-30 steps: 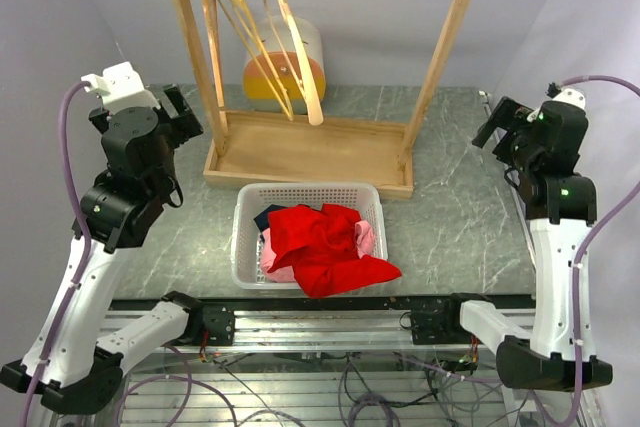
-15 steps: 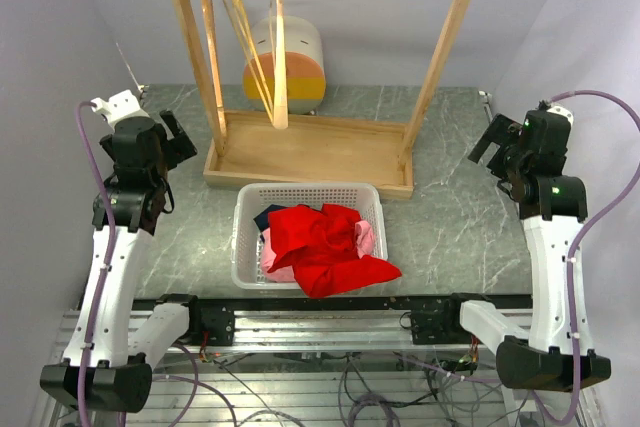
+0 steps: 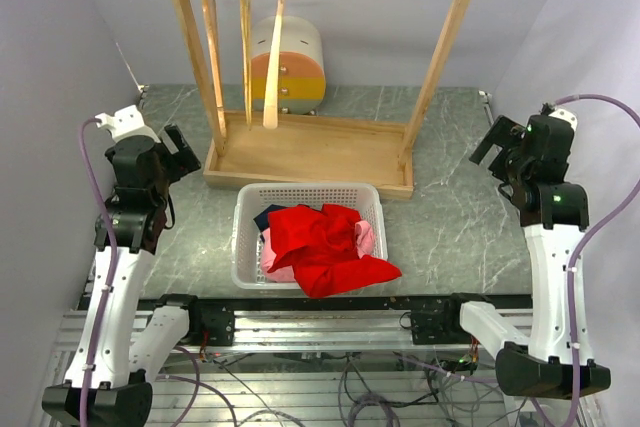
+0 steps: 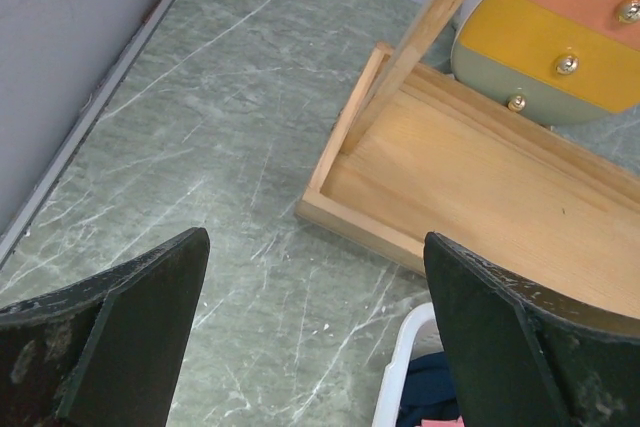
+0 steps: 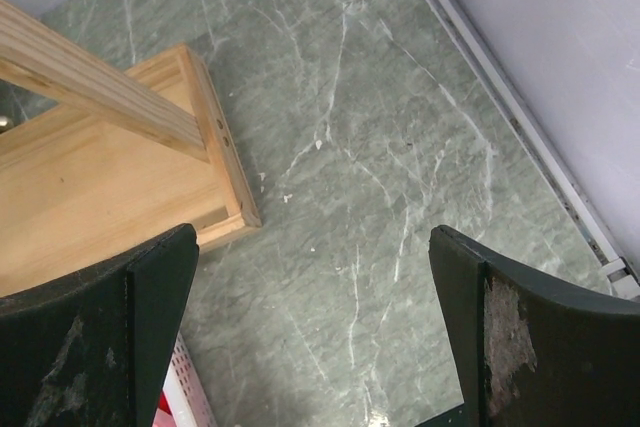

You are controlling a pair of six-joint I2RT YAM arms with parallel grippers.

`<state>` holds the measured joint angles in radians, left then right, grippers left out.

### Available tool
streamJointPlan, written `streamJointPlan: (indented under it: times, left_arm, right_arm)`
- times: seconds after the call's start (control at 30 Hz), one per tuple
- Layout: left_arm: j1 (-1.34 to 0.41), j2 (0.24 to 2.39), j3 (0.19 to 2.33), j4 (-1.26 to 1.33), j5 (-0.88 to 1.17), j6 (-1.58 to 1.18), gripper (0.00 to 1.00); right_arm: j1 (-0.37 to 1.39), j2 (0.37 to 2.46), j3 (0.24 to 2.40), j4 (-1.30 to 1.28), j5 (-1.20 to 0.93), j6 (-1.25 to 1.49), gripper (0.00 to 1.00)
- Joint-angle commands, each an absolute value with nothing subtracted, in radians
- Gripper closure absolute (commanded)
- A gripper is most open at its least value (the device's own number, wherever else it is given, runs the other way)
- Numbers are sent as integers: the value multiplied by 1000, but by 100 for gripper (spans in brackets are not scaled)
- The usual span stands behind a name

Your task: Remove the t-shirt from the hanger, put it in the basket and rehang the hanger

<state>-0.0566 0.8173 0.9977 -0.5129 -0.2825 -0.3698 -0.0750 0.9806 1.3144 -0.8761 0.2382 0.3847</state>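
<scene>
T-shirt (image 3: 325, 247), red, lies bundled in the white basket (image 3: 300, 192) on the desk (image 3: 450, 217), one corner spilling over the near rim. Left pincer (image 4: 315, 242) and right pincer (image 5: 312, 237) both gape wide, gripping and touching nothing.

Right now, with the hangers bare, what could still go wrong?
1. The red t-shirt hangs over the near rim of the basket and might slide out onto the table.
2. The three hangers hang bunched by the rack's left post; an arm reaching there could knock one off.
</scene>
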Motion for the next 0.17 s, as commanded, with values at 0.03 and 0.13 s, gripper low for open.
streamJointPlan:
  times: [0.03,0.13]
  left_arm:
    - [-51,798,987,-468,-248,-362,1]
    - [-51,801,986,-465,-243,-363,1]
  right_arm:
    - [-81,965,1315,-870,275,392,0]
    - [-81,958,1307,-861,269,392,1]
